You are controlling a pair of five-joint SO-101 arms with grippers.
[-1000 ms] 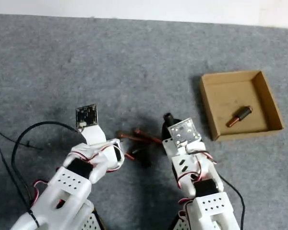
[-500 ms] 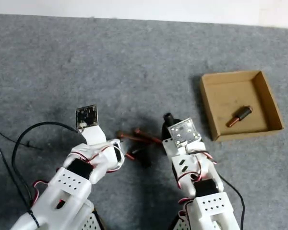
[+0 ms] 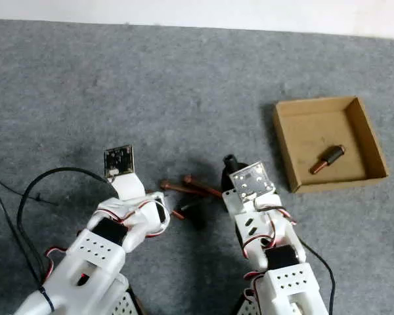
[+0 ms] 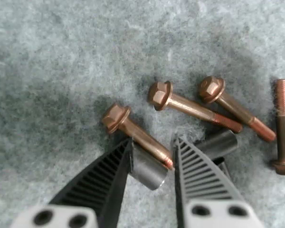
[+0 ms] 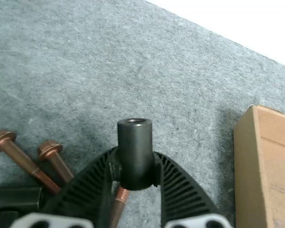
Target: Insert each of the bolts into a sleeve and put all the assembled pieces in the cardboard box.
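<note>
While the right gripper (image 5: 134, 160) stands clamped on an upright sleeve (image 5: 134, 140), bore up, the move turns on the left gripper (image 4: 154, 141): its jaws stand apart, astride a lying sleeve (image 4: 149, 172) and the threaded tip of the nearest bolt (image 4: 133, 134). That bolt's long axis runs obliquely away from the jaws, head at the far end, so the left arm is much the nearer to it; whether its tip sits in the lying sleeve or merely beside it, I cannot tell. Counted outside the cardboard box (image 3: 315, 103): four bolts, with the second bolt (image 4: 183, 103), third bolt (image 4: 235, 111) and fourth bolt (image 4: 283, 123) just beyond, and four sleeves, a third sleeve (image 4: 219, 144) behind one finger. One assembled piece (image 3: 328, 159) lies inside it.
</note>
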